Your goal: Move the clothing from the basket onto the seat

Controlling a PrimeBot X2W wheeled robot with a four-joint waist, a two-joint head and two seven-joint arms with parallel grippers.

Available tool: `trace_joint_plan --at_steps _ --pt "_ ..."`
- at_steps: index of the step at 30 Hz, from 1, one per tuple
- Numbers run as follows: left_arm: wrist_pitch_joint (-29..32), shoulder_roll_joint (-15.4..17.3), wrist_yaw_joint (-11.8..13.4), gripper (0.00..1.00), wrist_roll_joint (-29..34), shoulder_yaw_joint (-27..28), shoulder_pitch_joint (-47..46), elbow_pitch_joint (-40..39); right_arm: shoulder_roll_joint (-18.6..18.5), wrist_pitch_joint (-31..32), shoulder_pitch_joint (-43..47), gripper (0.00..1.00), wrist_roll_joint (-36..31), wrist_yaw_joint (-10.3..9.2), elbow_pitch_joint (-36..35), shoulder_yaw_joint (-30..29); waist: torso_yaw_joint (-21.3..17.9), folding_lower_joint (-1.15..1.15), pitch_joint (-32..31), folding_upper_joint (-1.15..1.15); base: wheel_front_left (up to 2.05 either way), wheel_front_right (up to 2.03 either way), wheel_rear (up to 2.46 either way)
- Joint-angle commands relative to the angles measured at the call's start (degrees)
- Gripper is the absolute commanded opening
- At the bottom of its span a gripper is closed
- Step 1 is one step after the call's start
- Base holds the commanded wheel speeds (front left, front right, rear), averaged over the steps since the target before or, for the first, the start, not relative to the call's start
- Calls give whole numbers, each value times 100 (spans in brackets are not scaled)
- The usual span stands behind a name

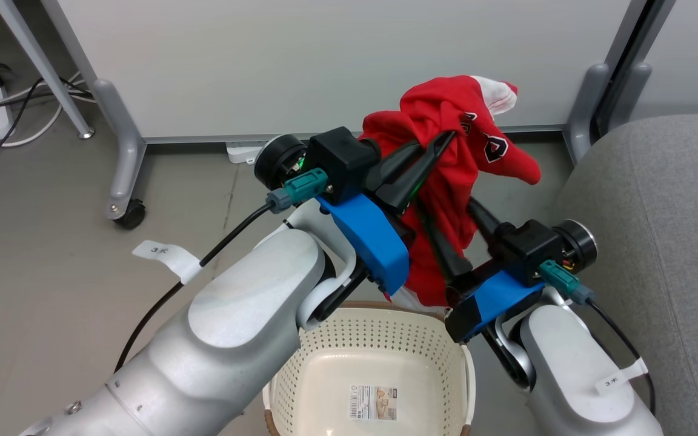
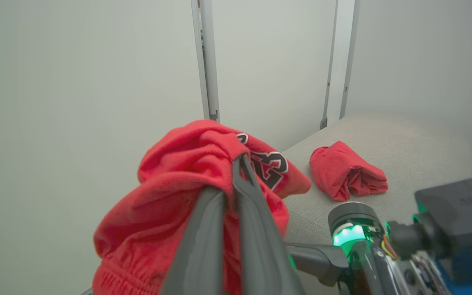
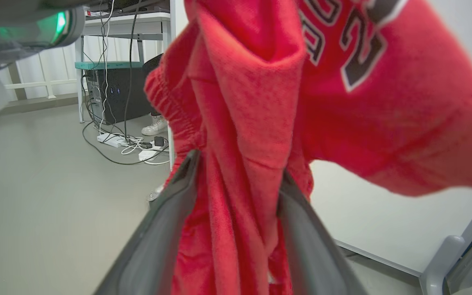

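Grey floor (image 1: pixel 40 212) and a white partition (image 1: pixel 325 60) on castored legs lie at the back of your head view. Your left arm climbs from the lower left, bends at the wrist and points the left gripper (image 1: pixel 437 144) up and to the right. Its fingers lie almost together, pinching the upper part of the printed garment (image 1: pixel 452 115), which hangs above the basket (image 1: pixel 325 363). Your right arm rises from the lower right and aims the right gripper (image 1: pixel 449 227) up and leftwards into the hanging cloth, where its fingertips are buried in the folds. The basket's bottom shows bare around its label sticker (image 1: pixel 373 402), and your left forearm covers its far left corner. The seat (image 1: pixel 646 212) sits at the right; a red sliver at the frame edge there is too cropped to identify.

From the left wrist, you see the two fingers meeting near their tips, with red fabric draped over them and clamped between them. The "23" print is partly folded away. Beyond it, the plain garment (image 2: pixel 346 172) lies bunched on the seat's cushion, apart from the one you hold. The right arm's green-lit wrist sits at the lower right.

From the right wrist, the fingers stand partly apart, with a thick fold of the printed garment packing the gap and touching both. The cloth hides much of the room; cables (image 3: pixel 125 147) and a computer tower (image 3: pixel 113 94) show at the left.
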Motion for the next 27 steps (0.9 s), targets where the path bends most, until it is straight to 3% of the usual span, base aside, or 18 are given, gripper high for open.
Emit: trace_joint_plan --at_steps 1,26,27 --pt "-39 2 -13 0 -5 7 -57 -9 -7 -18 -95 0 6 3 23 16 3 -1 -4 0 0 0 0" --pt "-139 69 34 0 -9 -79 -107 85 -7 -18 -94 0 251 3 -20 66 -66 -1 28 0 0 0 0" --pt "-142 67 45 30 -3 -80 -110 89 -7 -18 -98 0 254 3 -29 65 -68 -1 28 0 0 0 0"
